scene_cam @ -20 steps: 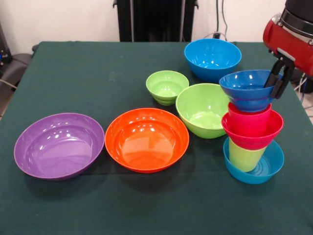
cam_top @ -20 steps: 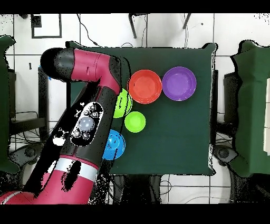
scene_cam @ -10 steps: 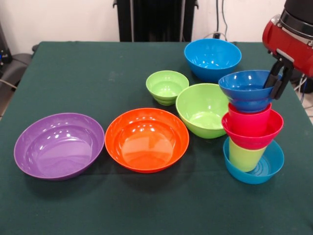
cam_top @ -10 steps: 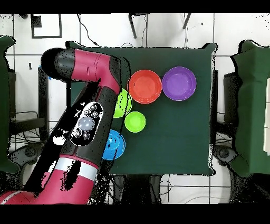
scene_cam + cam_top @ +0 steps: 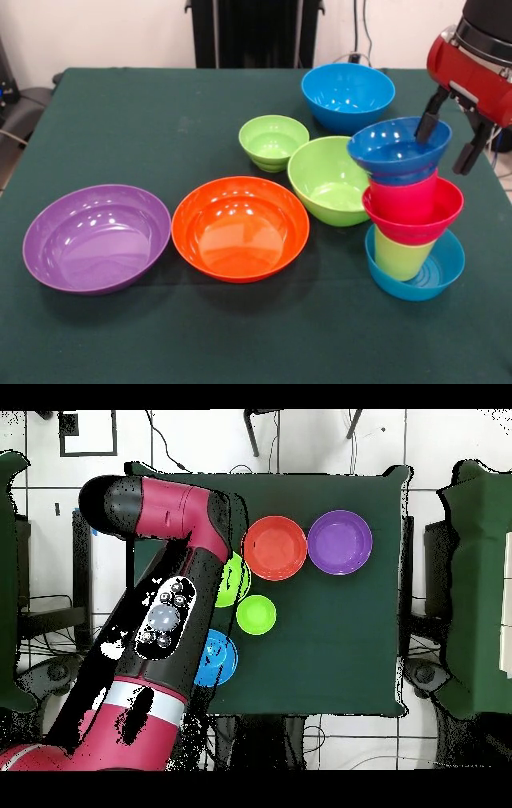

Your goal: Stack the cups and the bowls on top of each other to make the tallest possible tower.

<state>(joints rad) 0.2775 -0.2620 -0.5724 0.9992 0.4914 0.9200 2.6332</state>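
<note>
Front view: the tower [image 5: 410, 224] stands near the worktop [image 5: 120, 120] edge; its dark-blue bowl [image 5: 397, 150] sits tilted on top, seemingly just released, the pincer [image 5: 452, 144] spread open astride its rim. Overhead view: the arm [image 5: 170, 614] hides the tower.

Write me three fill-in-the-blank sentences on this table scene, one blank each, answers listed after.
1. The top piece of the tower is a dark-blue ____.
2. The gripper has its fingers ____, one on each side of that top piece's right rim.
3. The orange bowl sits between the green bowl and the ____ bowl.

Missing words: bowl; open; purple
</note>
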